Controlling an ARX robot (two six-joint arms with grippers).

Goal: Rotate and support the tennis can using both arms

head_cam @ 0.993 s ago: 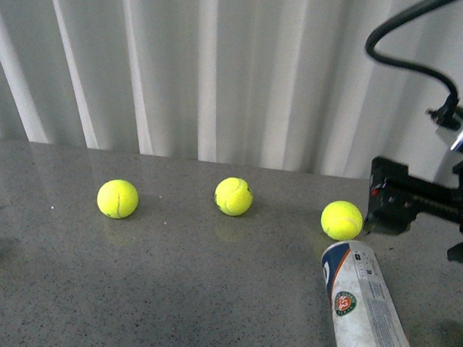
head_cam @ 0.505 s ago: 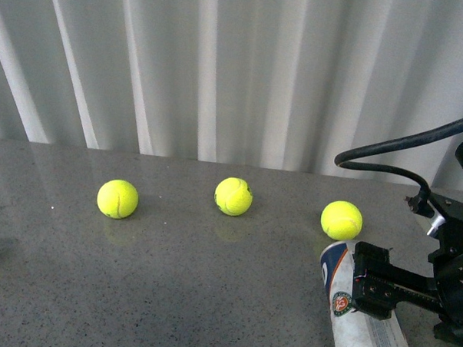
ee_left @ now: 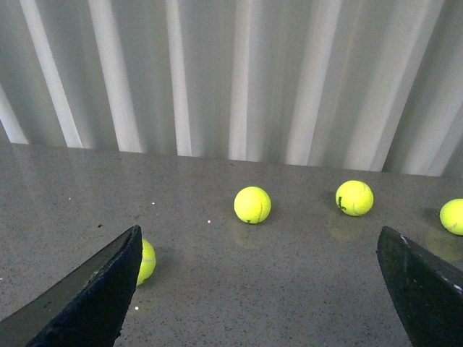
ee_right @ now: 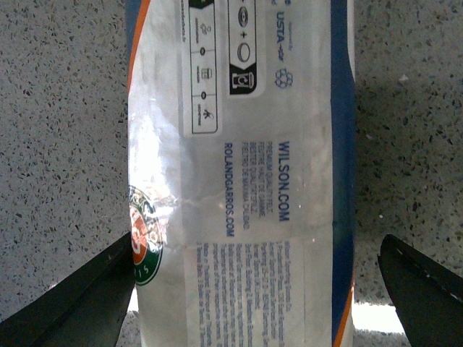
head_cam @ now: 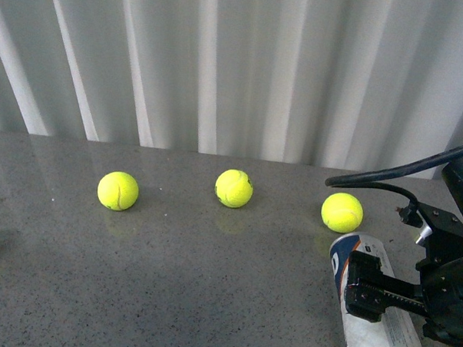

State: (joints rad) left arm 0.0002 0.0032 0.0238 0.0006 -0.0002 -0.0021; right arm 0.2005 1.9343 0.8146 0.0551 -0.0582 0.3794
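Grey speckled tabletop (head_cam: 173,278) carries the tennis can (ee_right: 239,181) on its side at front right; the right gripper (ee_right: 257,246) straddles it, fingers spread either side, likely lined up to clamp and turn it. Meanwhile the left gripper (ee_left: 258,235) gapes empty above the table. Label reads WILSON.COM, ROLANDGARROS.COM, USTA

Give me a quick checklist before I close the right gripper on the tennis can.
1. Right gripper open and straddling the tennis can: ok.
2. Can lying flat on the table: ok.
3. Gripper low enough to clamp the can's sides: cannot tell.
4. Left gripper open: ok.
5. Left gripper placed to support the can: not ok; its wrist view shows only balls, no can.
6. Nearest tennis ball clear of the can's end: cannot tell, they look very close.
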